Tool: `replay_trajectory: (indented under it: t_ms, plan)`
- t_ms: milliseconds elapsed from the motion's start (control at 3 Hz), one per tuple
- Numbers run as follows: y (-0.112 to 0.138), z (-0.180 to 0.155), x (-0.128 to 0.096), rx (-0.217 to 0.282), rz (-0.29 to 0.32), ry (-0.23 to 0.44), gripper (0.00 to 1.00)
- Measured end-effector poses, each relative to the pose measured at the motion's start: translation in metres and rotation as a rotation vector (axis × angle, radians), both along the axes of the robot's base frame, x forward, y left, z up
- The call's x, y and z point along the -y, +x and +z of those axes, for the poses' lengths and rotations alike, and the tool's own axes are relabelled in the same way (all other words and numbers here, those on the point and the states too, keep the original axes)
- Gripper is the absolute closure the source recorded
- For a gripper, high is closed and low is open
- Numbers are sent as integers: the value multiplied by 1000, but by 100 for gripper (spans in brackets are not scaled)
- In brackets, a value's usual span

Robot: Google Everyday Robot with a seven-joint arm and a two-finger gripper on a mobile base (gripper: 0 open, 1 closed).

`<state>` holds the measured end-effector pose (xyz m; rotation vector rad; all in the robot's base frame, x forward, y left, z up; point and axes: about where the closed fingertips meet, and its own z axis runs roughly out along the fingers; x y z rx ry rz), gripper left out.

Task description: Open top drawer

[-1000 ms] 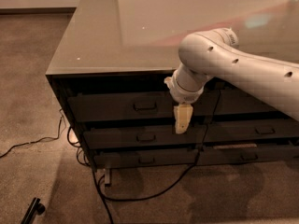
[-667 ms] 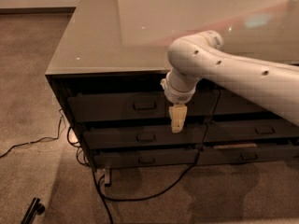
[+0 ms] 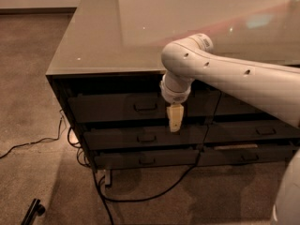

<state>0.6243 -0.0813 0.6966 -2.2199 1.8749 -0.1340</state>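
Camera view: looks down on the cabinet's front corner. The top drawer (image 3: 103, 109) is the uppermost of the left stack, tucked right under the tabletop (image 3: 93, 50) edge.
Drawer state: the front looks in line with the stack and none of the inside shows, so I judge it not yet opened.
Handle (image 3: 145, 107): a small bar centred on the front. It's the only thing to pull by, so that's my target.
Pincer (image 3: 174, 118): hangs pointing down in front of the drawer face, just right of the handle and slightly lower. Its tip reaches the seam above the second drawer (image 3: 117, 137).
Pincer state: can't tell whether it's clenched or released.
Contact: not touching the handle. The depth gap to the front is unclear.
Arm (image 3: 225, 74): comes in from the right across the tabletop and bends down at the wrist, which is why I hang vertical before the face.
Next, my guess: shift left and up, catch the bar, pull straight out.
Risk: the second drawer's near-identical handle sits directly below.
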Motion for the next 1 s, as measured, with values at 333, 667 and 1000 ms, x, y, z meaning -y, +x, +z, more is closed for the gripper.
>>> replay_trajectory:
  t_ms: [333,667,1000]
  plan:
    - [-1,-1,-1,-5,9,12,0]
    - [2,-19,-1,-58,14,47,0]
    - [8,-37,5,-98,-2,65,0]
